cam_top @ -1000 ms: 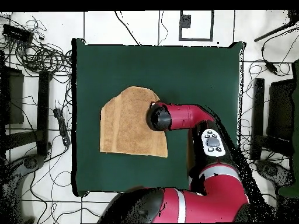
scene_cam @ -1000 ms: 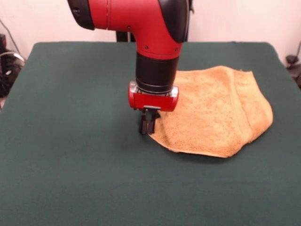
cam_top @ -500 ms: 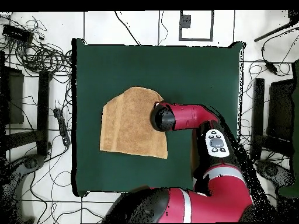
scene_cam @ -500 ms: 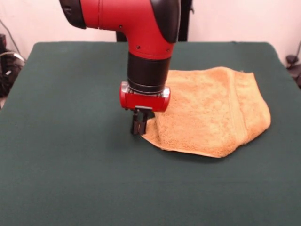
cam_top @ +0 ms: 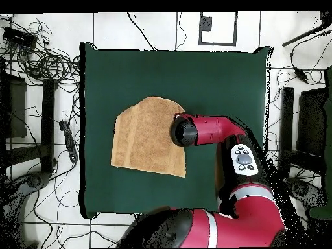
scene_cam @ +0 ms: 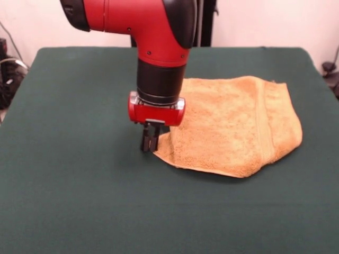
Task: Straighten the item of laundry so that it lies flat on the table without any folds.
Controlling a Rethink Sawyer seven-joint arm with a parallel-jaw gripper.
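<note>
The mustard terry towel (scene_cam: 238,124) lies on the dark green table (scene_cam: 79,201), right of centre in the front view, with a woven band near its right end and a folded right edge. My gripper (scene_cam: 149,144) is down at the table, shut on the towel's near-left corner. In the overhead view the towel (cam_top: 144,136) lies left of centre and my arm's wrist (cam_top: 183,131) covers its right edge, hiding the gripper.
Cables and equipment (cam_top: 45,65) lie on the floor around the table in the overhead view. The table's left half in the front view is bare green cloth (scene_cam: 69,106).
My gripper has moved left in the front view, dragging the towel's corner with it. The towel has stretched out leftward and its right edge has pulled in.
</note>
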